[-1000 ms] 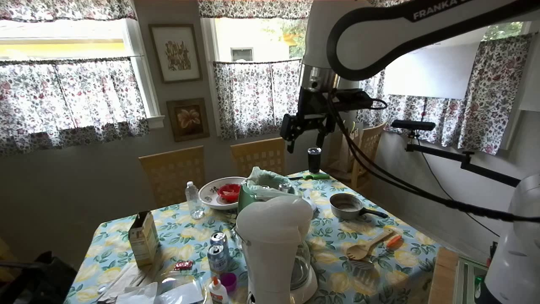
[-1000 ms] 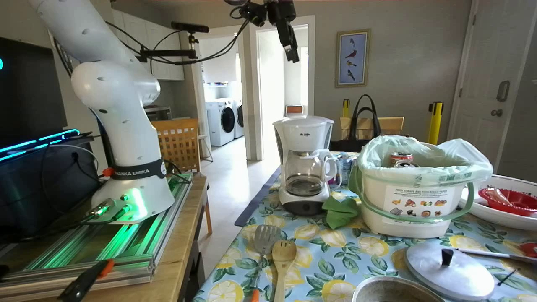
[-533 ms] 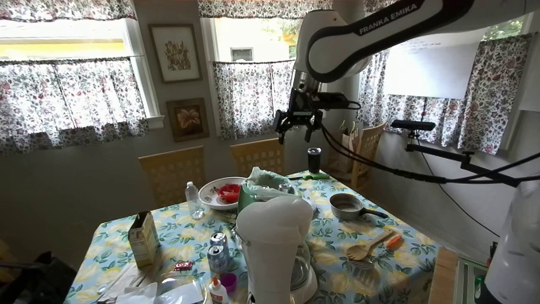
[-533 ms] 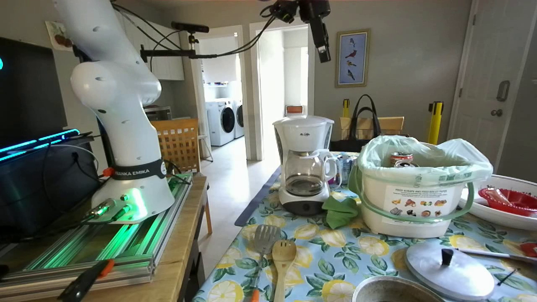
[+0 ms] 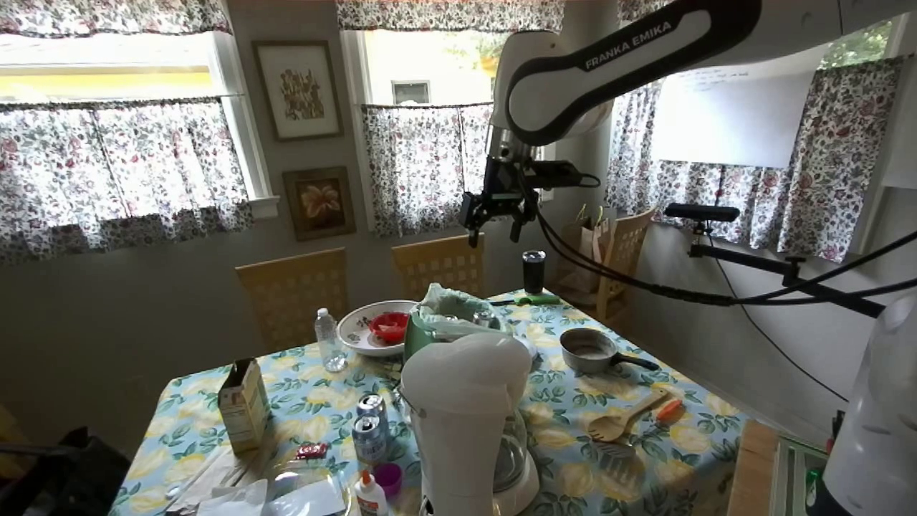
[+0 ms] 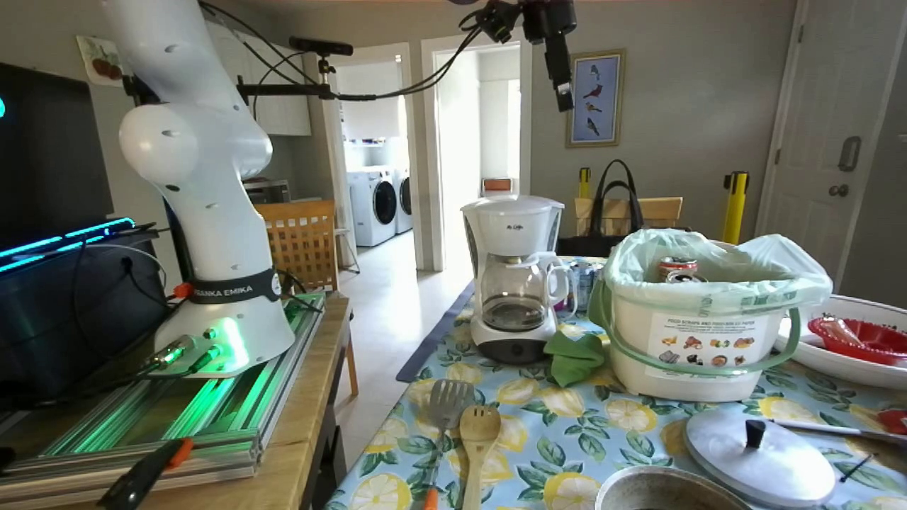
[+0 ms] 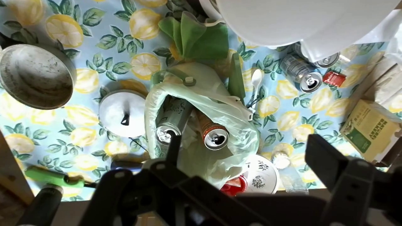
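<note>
The end effector (image 5: 494, 236) of a robot arm (image 5: 544, 100) hung in the air above the bench (image 5: 304, 394), its jaws spread wide with nothing between them. Below, well apart from the jaws, stood a white bin (image 6: 698, 343) lined with a pale green bag (image 6: 751, 297); inside were a red can (image 7: 216, 138) and a grey can (image 7: 172, 121), both opened. Near the bin sat a white bowl (image 5: 354, 330) with a red bowl (image 6: 864, 350) in it, and a metal lid (image 6: 779, 464), knob up. A coffee maker (image 6: 514, 230) stood near the bin too, two drink cans (image 5: 369, 438) close by. Farther out, a saucepan (image 7: 36, 77), a wooden fork (image 6: 480, 432) and a spatula (image 6: 451, 404) rested toward one edge of the lemon-print tablecloth (image 6: 567, 435), while a water bottle (image 5: 329, 344) and an open carton (image 5: 242, 412) stood across from them. A dark tumbler (image 5: 534, 274) stood at a corner.
</note>
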You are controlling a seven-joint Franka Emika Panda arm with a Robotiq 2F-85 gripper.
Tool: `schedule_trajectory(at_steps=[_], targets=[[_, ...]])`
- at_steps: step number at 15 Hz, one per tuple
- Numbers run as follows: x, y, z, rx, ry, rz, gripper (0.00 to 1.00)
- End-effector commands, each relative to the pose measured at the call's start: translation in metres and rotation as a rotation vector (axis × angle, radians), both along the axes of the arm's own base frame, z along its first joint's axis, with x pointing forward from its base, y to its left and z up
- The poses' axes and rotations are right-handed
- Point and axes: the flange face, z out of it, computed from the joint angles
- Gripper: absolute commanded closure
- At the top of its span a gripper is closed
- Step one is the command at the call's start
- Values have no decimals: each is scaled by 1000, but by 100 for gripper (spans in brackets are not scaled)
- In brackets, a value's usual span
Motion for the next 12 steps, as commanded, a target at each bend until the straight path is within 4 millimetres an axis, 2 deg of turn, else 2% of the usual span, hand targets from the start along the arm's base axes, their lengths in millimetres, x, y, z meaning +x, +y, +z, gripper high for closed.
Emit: schedule_trajectory(at_steps=[1,2,7,9,12], targets=[[0,0,1,0,0,1,0],[11,-8,1,29,-20,-73,0],[34,-54,-3,129,-53,-303,0],[42,-65,-10,121,-66,-255,0],[53,-75,-30,116,-44,-241,0]])
